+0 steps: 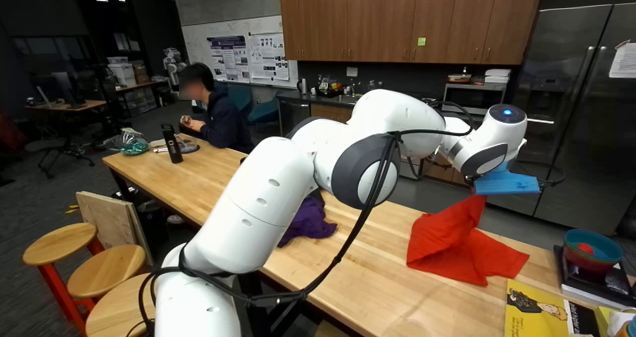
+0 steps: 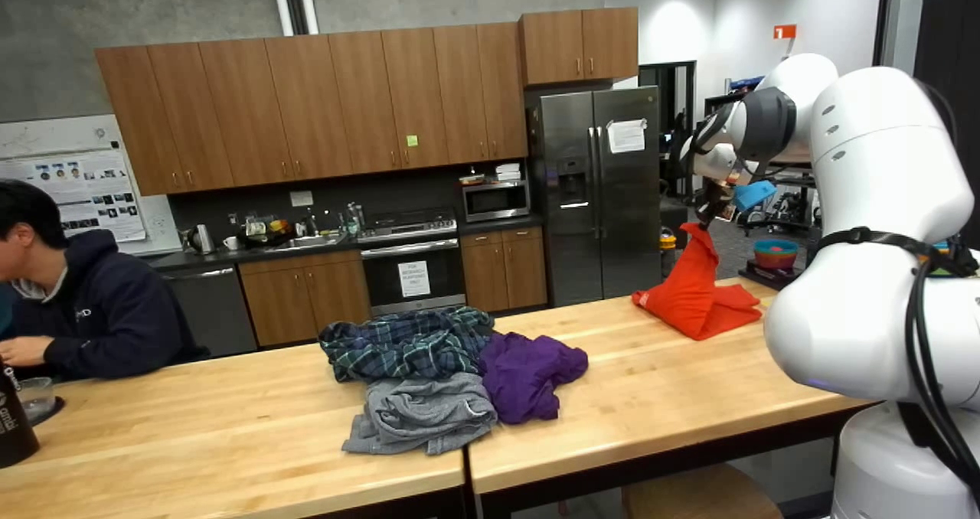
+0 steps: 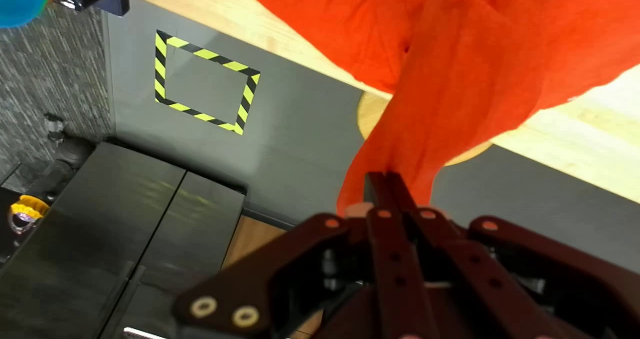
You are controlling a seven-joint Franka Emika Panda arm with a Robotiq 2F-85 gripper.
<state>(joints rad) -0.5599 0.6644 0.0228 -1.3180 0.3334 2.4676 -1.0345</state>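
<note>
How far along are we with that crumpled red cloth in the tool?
Done: the dark tool is shut on one end of the crumpled red cloth, and that end is up off the pale wooden tabletop.
In hand: that cloth, lower part on the tabletop.
Left, most likely: moving it a little more, the lower part still on the tabletop, and letting go. The dark plaid cloth, grey cloth and purple cloth lie bunched together, apart from it.

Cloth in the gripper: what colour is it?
The cloth is bright orange-red; it shows best in the wrist view.
</note>
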